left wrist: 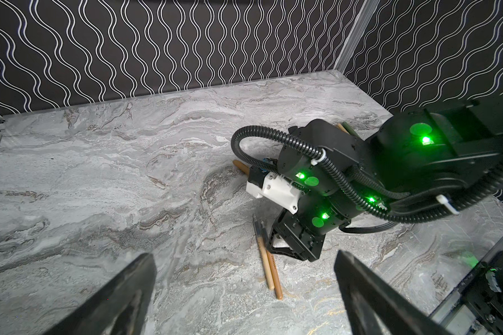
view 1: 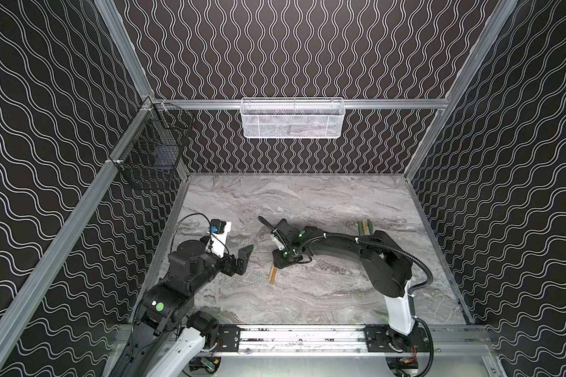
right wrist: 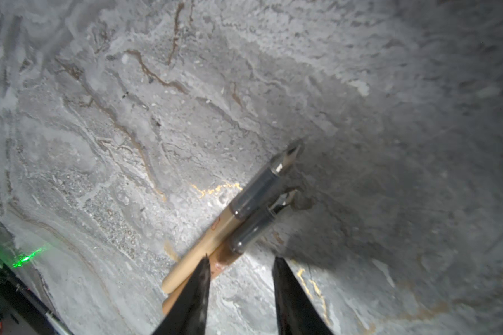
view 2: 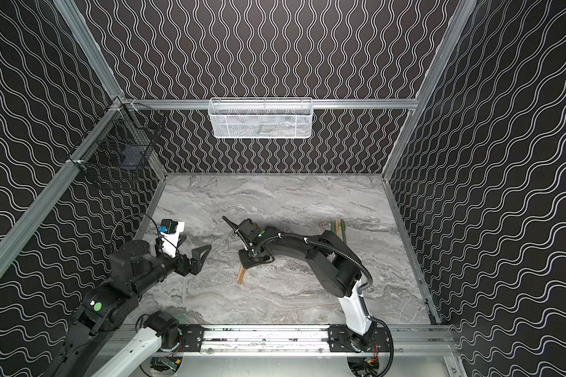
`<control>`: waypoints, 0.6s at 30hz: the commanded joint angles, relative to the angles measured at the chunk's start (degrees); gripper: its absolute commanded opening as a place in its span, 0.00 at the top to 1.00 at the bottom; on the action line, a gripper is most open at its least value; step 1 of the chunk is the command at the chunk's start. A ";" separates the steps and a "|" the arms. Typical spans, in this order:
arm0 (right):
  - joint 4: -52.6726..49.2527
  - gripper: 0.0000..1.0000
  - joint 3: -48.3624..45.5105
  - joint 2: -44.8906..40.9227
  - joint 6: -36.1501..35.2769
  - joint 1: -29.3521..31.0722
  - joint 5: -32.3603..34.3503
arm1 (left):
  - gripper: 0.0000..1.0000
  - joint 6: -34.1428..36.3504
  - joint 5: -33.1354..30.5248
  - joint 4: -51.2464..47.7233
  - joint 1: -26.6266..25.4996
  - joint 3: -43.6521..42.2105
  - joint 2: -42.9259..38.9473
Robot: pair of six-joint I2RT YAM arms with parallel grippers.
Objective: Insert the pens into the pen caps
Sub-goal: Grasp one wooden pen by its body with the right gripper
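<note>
Two tan-orange pens [right wrist: 212, 235] with dark pointed tips lie side by side on the marble table [view 1: 324, 293]; both top views show them mid-table [view 1: 272, 274] [view 2: 241, 274]. My right gripper [right wrist: 240, 261] hovers low over their barrels, jaws a little apart. One fingertip [right wrist: 205, 265] overlaps the pens and the other stands over bare table, with nothing pinched. From above, the right gripper [view 1: 280, 261] covers their tip ends. My left gripper [left wrist: 244, 255] [view 1: 244, 258] hangs wide open and empty to the left. A tan rounded tube [left wrist: 240, 166] sticks out behind the right wrist, mostly hidden.
Several green and tan sticks [view 1: 365, 227] [view 2: 337, 225] lie together at the back right behind the right arm. A white mesh basket [view 1: 291, 119] hangs on the back wall and a black wire basket [view 1: 154, 153] on the left wall. A metal rail [view 1: 301, 336] runs along the front edge.
</note>
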 commanded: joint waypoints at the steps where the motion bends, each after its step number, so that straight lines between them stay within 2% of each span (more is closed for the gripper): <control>1: -1.53 0.62 0.66 0.52 0.67 0.17 0.88 | 0.01 0.36 -0.01 1.47 0.08 -0.05 -0.14; 12: -5.69 0.62 0.75 0.53 -0.25 0.21 6.57 | 0.01 0.58 -0.12 1.63 0.12 -0.07 -0.22; 18: -3.15 0.63 0.43 -0.30 -0.14 0.21 2.52 | 0.01 0.56 -0.15 1.60 0.19 0.00 -0.33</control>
